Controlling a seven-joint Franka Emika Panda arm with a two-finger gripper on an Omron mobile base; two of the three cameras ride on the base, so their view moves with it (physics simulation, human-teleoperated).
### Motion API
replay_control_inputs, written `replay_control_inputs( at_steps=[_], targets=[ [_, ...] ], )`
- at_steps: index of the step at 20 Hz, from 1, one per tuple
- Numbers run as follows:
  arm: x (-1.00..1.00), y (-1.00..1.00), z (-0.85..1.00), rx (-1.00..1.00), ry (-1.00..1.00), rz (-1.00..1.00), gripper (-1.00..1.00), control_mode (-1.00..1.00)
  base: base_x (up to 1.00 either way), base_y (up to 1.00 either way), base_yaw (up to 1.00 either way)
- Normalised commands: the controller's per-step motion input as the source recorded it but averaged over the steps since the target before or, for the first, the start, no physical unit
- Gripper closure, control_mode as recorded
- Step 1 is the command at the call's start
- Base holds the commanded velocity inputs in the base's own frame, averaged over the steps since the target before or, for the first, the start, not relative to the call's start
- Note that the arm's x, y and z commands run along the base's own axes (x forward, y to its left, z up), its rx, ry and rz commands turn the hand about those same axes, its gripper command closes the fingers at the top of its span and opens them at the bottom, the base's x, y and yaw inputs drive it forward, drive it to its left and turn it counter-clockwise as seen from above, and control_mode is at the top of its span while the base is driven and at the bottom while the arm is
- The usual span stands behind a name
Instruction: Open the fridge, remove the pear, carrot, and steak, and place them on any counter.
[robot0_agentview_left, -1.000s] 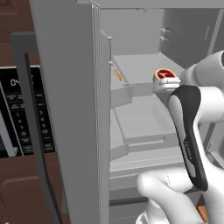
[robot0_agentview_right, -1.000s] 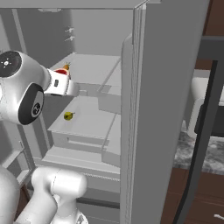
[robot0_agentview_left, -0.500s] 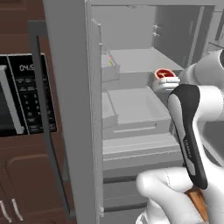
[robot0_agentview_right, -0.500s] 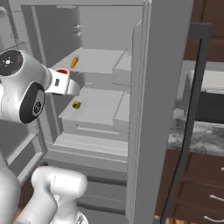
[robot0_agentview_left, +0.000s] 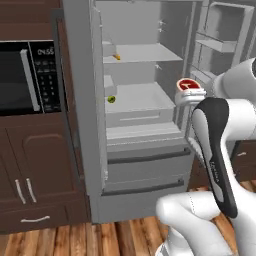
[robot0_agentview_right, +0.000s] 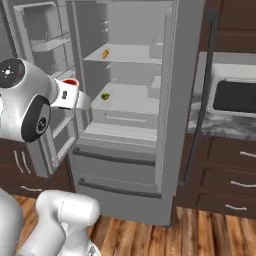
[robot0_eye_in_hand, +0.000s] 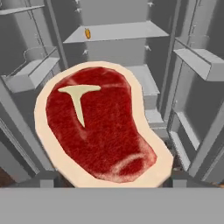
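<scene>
The steak (robot0_eye_in_hand: 98, 124), red with a pale fat rim, lies flat between my gripper's (robot0_eye_in_hand: 113, 177) fingers, and the gripper is shut on it. In the base views the steak (robot0_agentview_left: 188, 85) (robot0_agentview_right: 70, 82) hangs at the gripper (robot0_agentview_left: 190, 95) (robot0_agentview_right: 75, 97), in front of the open fridge (robot0_agentview_left: 80, 100) (robot0_agentview_right: 182, 100). The carrot (robot0_agentview_left: 116, 57) (robot0_agentview_right: 105, 53) (robot0_eye_in_hand: 87, 33) lies on the upper shelf. The pear (robot0_agentview_left: 111, 99) (robot0_agentview_right: 105, 96) sits on the shelf below it. A grey marbled counter (robot0_agentview_right: 220, 125) runs to the right of the fridge.
A dark brown cabinet with a built-in black microwave (robot0_agentview_left: 25, 75) stands left of the fridge. One open fridge door with bins (robot0_agentview_left: 220, 35) (robot0_agentview_right: 42, 35) hangs close by my arm. Dark drawers with silver handles (robot0_agentview_right: 232, 185) sit under the counter. Below lies wooden floor (robot0_agentview_left: 75, 240).
Both base views have pulled back and swung, so the fridge looks smaller and more of the cabinets and floor shows: the camera moved. The steak stays in the gripper.
</scene>
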Motion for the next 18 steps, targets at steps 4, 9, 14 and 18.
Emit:
replay_control_inputs(
  at_steps=[4,9,14,18],
  targets=[
    [0.00,0.00,0.00,0.00,0.00,0.00,1.00,1.00,-0.86,-0.87,0.00],
    [0.00,0.00,0.00,0.00,0.00,0.00,1.00,1.00,-0.43,-1.00,-0.05],
    [0.00,0.00,0.00,0.00,0.00,0.00,1.00,1.00,0.08,-1.00,-0.04],
    [0.00,0.00,0.00,0.00,0.00,0.00,1.00,1.00,0.48,-1.00,-0.08]
  ],
)
